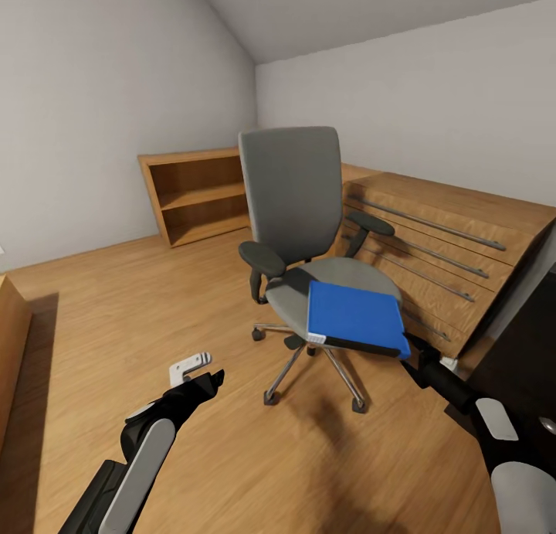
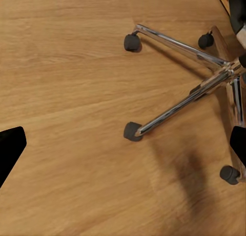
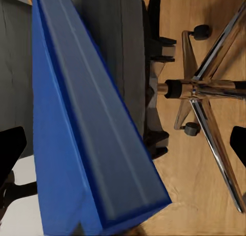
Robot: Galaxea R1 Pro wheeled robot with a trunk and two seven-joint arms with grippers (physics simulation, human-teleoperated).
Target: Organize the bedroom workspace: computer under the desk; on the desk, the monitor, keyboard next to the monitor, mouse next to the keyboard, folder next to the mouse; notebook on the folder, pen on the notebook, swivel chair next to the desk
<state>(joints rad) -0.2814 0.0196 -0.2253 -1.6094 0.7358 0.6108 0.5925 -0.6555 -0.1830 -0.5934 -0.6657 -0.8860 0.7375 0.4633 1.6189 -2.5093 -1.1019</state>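
Head view: the right tool [image 1: 413, 356] reaches to the near right corner of the folder [image 1: 354, 316], and its fingers stand wide open at that corner. In the right wrist view the folder [image 3: 87, 138] runs long and narrow away from the tool, tilted, with the chair's chrome base [image 3: 205, 90] and casters below it on the floor. The folder sits at the front of the seat of the swivel chair [image 1: 297, 209], its near edge past the seat's front rim. The left tool [image 1: 194, 372] hangs open and empty above bare wood floor [image 1: 93, 318], near the chair's base; its dark fingertips [image 2: 10, 149] stand wide apart over the boards. Open floor spreads to the left toward a low open bookshelf [image 1: 197, 194]. Close behind the chair on the right stands a wood cabinet [image 1: 455, 248] with bar handles.
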